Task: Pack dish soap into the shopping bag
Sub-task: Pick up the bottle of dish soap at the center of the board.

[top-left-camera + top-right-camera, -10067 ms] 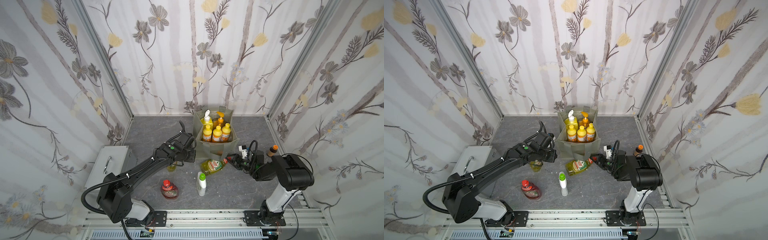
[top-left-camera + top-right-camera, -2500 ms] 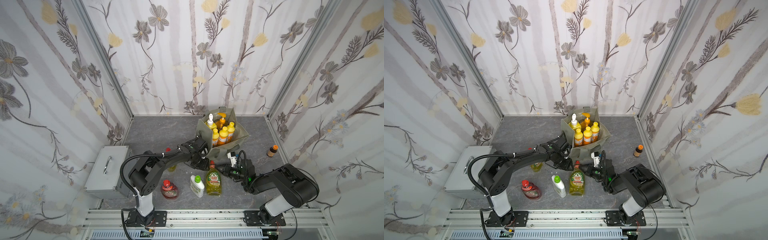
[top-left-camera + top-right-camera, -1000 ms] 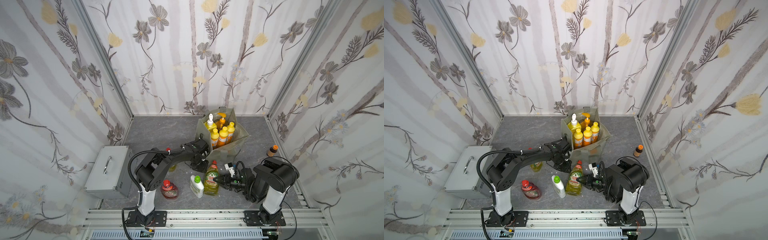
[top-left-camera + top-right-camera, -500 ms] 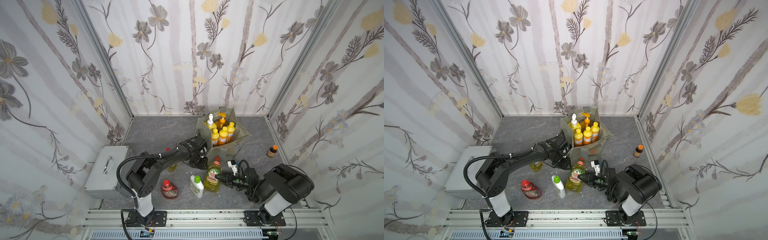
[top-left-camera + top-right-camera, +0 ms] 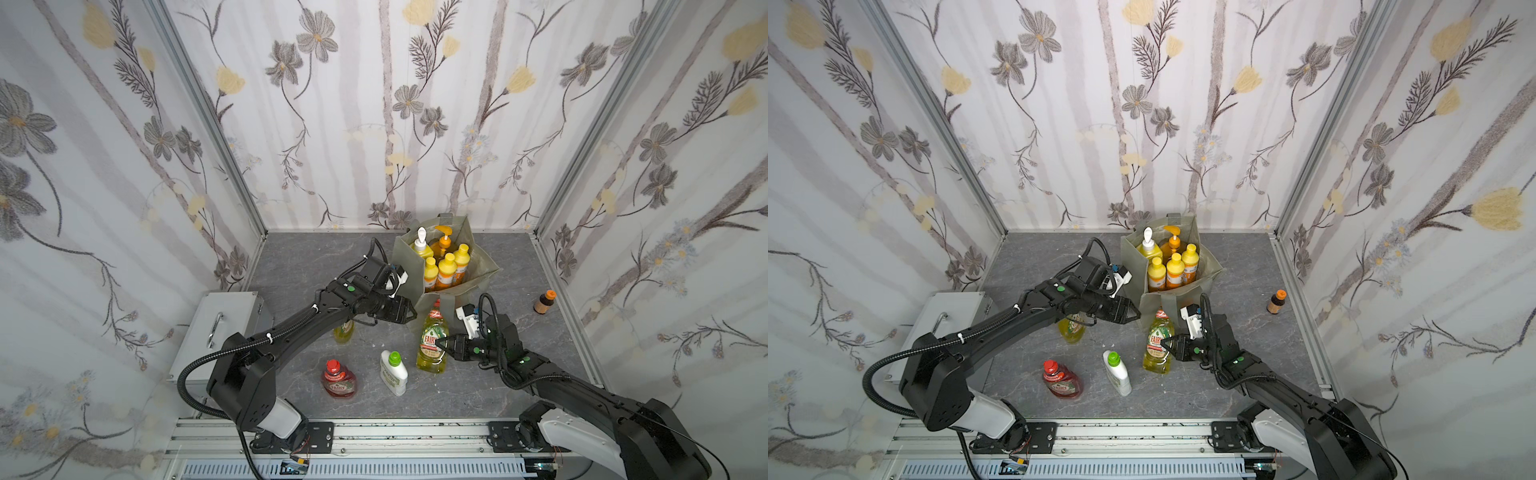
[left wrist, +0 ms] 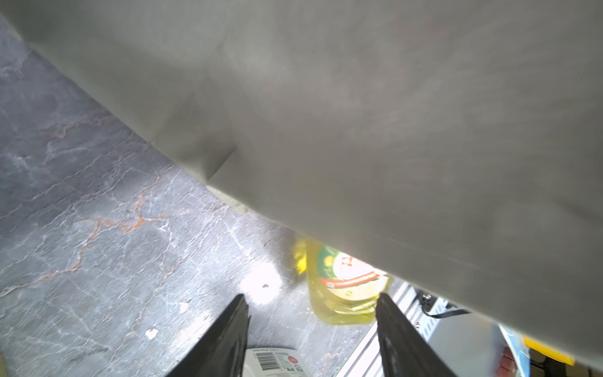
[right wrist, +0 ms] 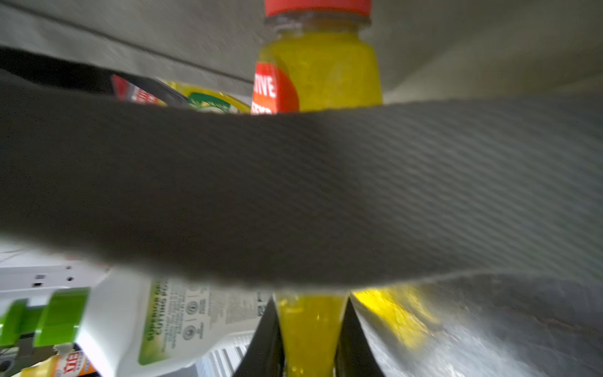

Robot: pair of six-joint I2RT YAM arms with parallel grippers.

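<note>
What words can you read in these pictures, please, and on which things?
"FAIRY": held yellow bottle.
"FAIRY": red bottle.
"TIVE", cut off: held bottle's neck label.
"SUPERIOR", "CUTTING": white bottle.
Barcode digits and other fine print: too small to read.

Bag (image 5: 482, 270) at the back of the tabletop (image 5: 316, 257), pump bottles (image 5: 420, 247) inside; Fairy bottle (image 5: 433, 345) just before it; box (image 5: 226, 328) far left.
</note>
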